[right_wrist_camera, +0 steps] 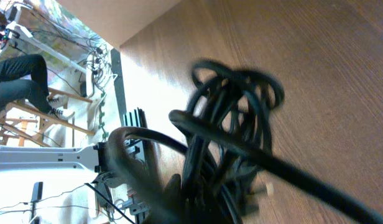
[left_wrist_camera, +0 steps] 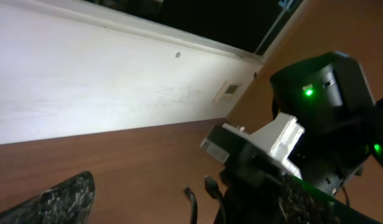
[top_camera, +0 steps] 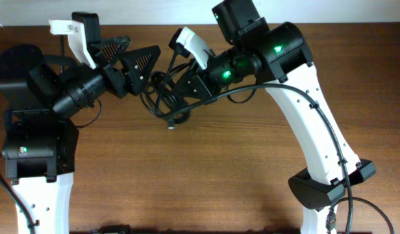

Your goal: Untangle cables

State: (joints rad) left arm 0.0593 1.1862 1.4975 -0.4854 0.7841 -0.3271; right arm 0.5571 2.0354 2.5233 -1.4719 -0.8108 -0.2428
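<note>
The cables [top_camera: 162, 91] are a tangled bundle of thin black cords at the back middle of the table, between the two arms. My right gripper [top_camera: 182, 90] is shut on the bundle; in the right wrist view the loops [right_wrist_camera: 235, 112] rise out of its jaws [right_wrist_camera: 204, 199], blurred. My left gripper [top_camera: 143, 53] is open just left of the bundle. In the left wrist view its fingers [left_wrist_camera: 179, 208] stand wide apart, and two plug ends [left_wrist_camera: 210, 186] stick up between them without touching them. One small plug end [top_camera: 171, 123] hangs well above the table.
A white wall [left_wrist_camera: 86, 87] runs along the table's far edge, close behind both grippers. The right arm's white link [top_camera: 310, 117] crosses the right half of the table. The wooden table top [top_camera: 187, 175] stretches toward the front.
</note>
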